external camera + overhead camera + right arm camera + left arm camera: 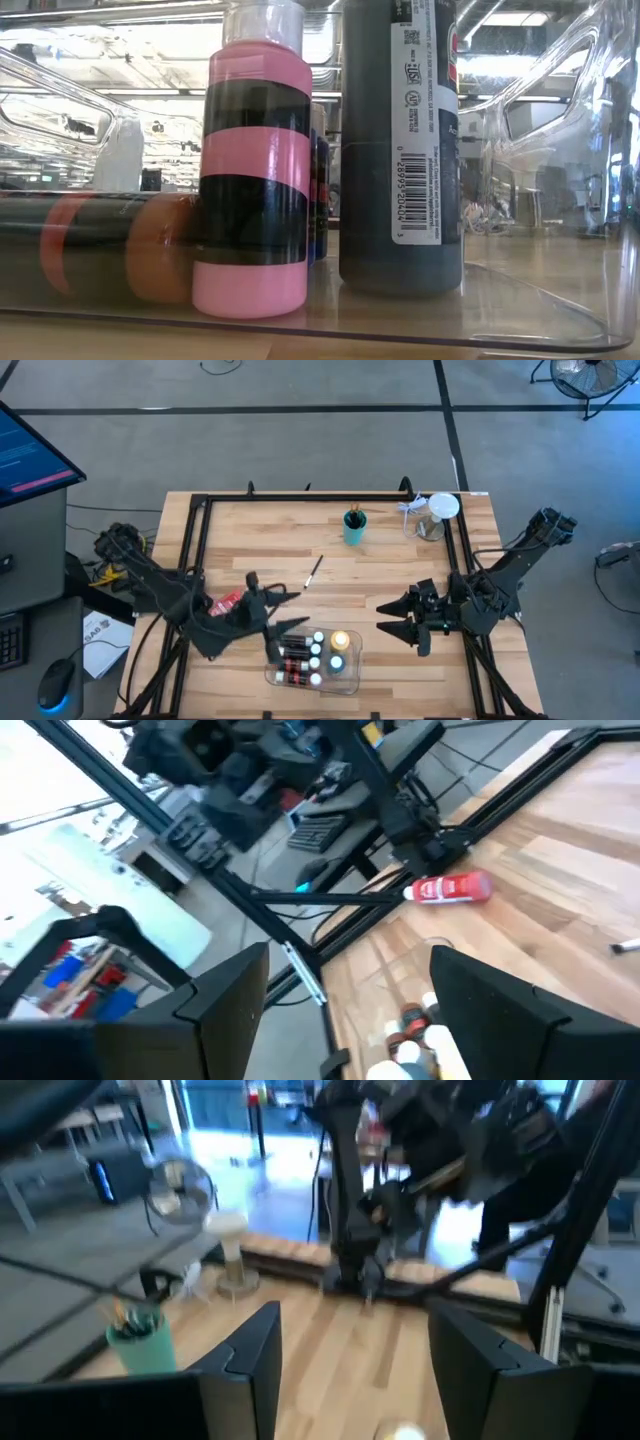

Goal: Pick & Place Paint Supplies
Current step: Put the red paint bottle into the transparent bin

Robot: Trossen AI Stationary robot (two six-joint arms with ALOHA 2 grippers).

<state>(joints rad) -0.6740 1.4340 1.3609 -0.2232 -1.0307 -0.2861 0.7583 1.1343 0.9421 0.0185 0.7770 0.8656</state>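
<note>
While the clear tray (352, 682) is filling up, the left gripper (292, 627) is hanging empty over its far-left corner, fingers apart.

Looks like a drop-off is wrapping up: I'm counting roughly ten bottles (318, 657) in there. Next is probably grabbing the one red tube (228, 601) beside the left arm, or the one brush (313, 571) lying mid-table. The right gripper (400, 628) is waiting wide open, right of the tray.
</note>
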